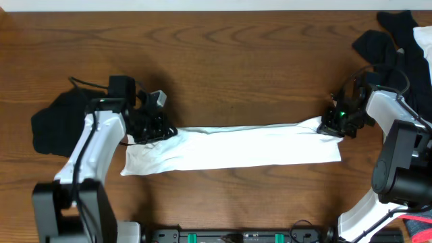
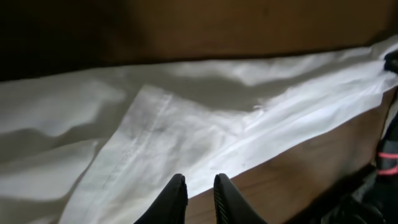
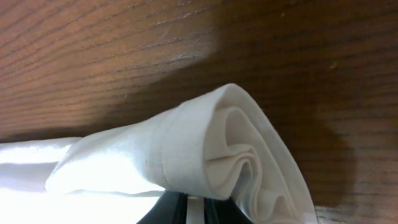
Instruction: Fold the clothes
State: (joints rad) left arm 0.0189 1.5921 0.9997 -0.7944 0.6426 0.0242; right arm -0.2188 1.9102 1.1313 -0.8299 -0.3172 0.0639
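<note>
Folded into a long band across the worktop (image 1: 236,61), the white garment (image 1: 236,148) looks light, limp and slide-prone, best pinched at its thicker hemmed ends, where the right hand (image 1: 334,126) clamps a bunched corner and the left hand (image 1: 154,125) has its fingers nearly together, grip unclear.

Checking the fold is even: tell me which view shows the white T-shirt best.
Overhead: it shows the whole white T-shirt as a long strip on the table. Left wrist shows a long stretch of it but not the whole; right wrist, only one bunched end.
</note>
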